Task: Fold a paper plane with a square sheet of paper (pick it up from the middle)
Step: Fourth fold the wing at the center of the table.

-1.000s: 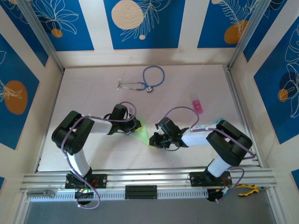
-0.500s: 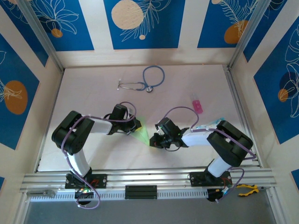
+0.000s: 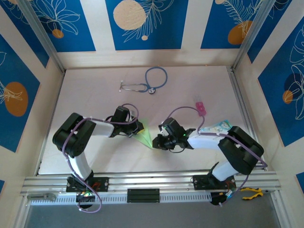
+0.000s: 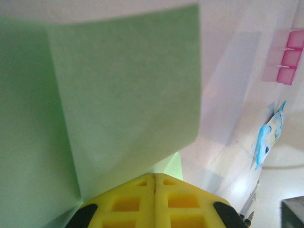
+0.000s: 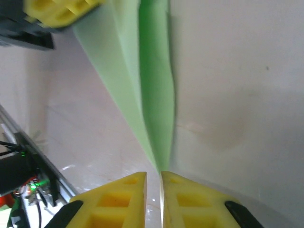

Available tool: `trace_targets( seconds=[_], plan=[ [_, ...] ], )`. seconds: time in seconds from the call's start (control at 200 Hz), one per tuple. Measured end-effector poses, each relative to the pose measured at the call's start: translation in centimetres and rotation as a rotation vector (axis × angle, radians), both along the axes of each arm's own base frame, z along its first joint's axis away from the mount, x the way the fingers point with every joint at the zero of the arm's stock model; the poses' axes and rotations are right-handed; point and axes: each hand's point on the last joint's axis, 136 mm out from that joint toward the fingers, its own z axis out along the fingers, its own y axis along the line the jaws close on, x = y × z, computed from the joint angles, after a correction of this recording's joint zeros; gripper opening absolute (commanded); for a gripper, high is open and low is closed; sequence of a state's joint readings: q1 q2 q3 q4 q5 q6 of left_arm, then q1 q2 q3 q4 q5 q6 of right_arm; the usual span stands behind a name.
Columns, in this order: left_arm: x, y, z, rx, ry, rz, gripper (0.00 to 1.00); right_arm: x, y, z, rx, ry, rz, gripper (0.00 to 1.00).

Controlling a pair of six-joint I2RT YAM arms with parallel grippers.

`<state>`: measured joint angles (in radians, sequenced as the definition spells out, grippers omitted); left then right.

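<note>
- Left pincer: clamped on the creased square sheet of paper, which spans between my two arms over the desk. A tug could tear it.
- Right pincer: a slit remains at the paper's point and I cannot tell if it grips. The tip may slip.

sheet of paper cut off at left edge, teal packet partly under right arm

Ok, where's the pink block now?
In the top view the pink block lies on the table's right half, apart from the teal packet, which sits just nearer the bases.
</note>
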<state>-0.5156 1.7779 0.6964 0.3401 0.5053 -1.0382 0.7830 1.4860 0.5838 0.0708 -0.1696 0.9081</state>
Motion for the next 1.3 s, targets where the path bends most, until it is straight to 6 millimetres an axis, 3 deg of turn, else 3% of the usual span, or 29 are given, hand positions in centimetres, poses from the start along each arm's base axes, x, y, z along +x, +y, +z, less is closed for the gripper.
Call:
trace_targets(
  seconds=[0.125,0.225,0.395,0.95,1.301],
  plan=[
    [0.0,0.0,0.0,0.0,0.0,0.0,0.04,1.2,1.0,1.3,0.055,-0.004,-0.002,0.08],
    [0.0,0.0,0.0,0.0,0.0,0.0,0.04,2.5,2.9,2.0,0.095,-0.006,0.018,0.06],
    [0.0,0.0,0.0,0.0,0.0,0.0,0.04,3.5,5.4,1.3,0.111,0.005,0.044,0.05],
    [0.0,0.0,0.0,-0.004,-0.006,0.0,0.04,1.5,3.6,-2.1,0.069,0.077,0.032,0.05],
    [0.0,0.0,0.0,-0.009,-0.01,0.002,0.04,0.3,3.2,-2.3,0.086,0.059,0.038,0.05]
  ],
)
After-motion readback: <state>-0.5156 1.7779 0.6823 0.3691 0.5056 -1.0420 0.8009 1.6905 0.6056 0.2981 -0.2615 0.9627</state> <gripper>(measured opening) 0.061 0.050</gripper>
